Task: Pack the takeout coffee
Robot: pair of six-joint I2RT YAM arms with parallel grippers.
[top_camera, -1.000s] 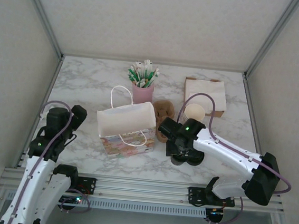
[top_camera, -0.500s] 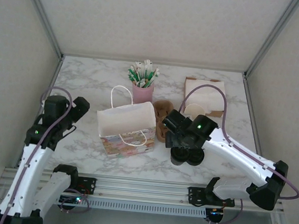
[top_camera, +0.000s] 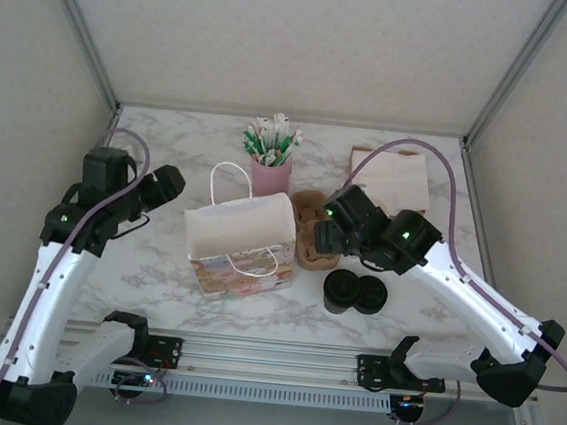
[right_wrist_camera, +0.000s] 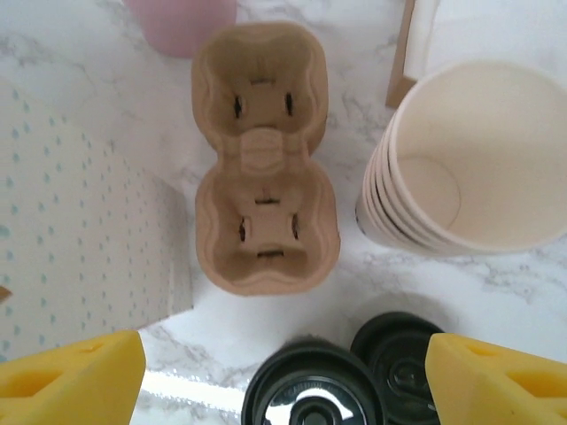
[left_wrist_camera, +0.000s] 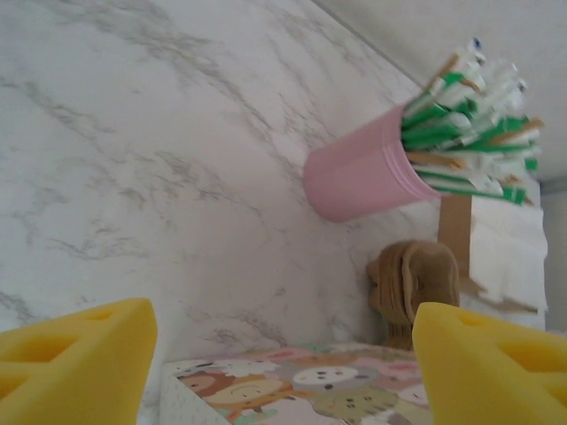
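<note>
The takeout coffee (top_camera: 340, 291), a cup under a round black lid, stands on the marble right of the paper bag (top_camera: 239, 236). In the right wrist view its lid (right_wrist_camera: 312, 397) sits at the bottom edge, between and below my yellow fingertips. My right gripper (top_camera: 326, 233) (right_wrist_camera: 283, 381) hangs open above the table just behind the coffee, over the near end of the cardboard cup carrier (right_wrist_camera: 263, 159). It holds nothing. My left gripper (top_camera: 169, 181) (left_wrist_camera: 279, 367) is open and empty, left of the bag, whose printed side (left_wrist_camera: 310, 385) shows between its fingers.
A loose black lid (right_wrist_camera: 396, 359) lies beside the coffee. A stack of lidless cream cups (right_wrist_camera: 461, 164) stands right of the carrier. A pink cup of straws (top_camera: 271, 163) is behind the bag, and napkins (top_camera: 399, 179) lie at the back right.
My right gripper has risen from the black lids and moved back over the carrier. My left arm has lifted and swung toward the bag, its jaws narrowing a little.
</note>
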